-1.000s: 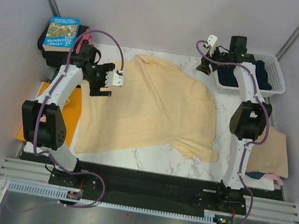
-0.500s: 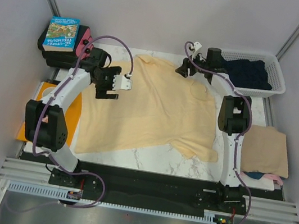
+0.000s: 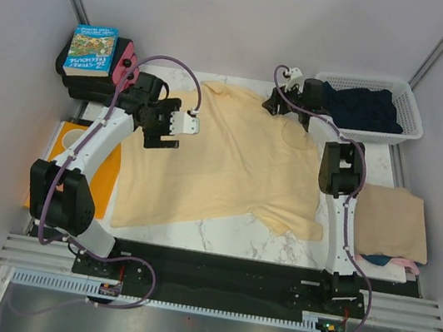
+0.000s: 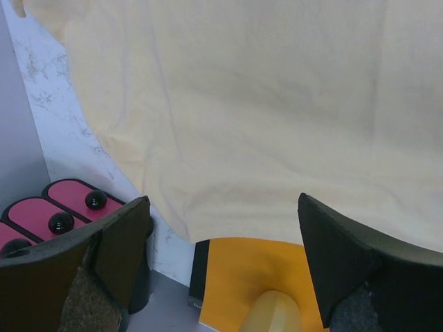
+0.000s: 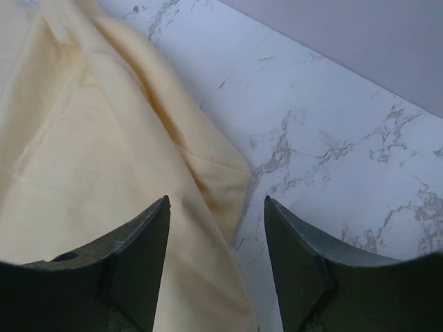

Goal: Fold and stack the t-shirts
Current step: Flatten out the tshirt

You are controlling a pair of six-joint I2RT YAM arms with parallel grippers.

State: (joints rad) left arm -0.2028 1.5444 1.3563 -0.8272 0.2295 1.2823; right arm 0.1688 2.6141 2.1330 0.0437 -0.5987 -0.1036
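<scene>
Lying flat, pale yellow t-shirt stretches left to right across table.

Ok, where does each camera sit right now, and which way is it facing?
Top external: fixed above and behind the arms, looking down on the table and the spread pale yellow t-shirt; both arms show, bases at the bottom.
Left wrist: on the left arm, looking down past the open left gripper at the shirt's edge and the orange sheet.
Right wrist: on the right arm, looking down past the partly open right gripper at the shirt's far edge and bare marble.
Shared: all three see the yellow t-shirt.
</scene>
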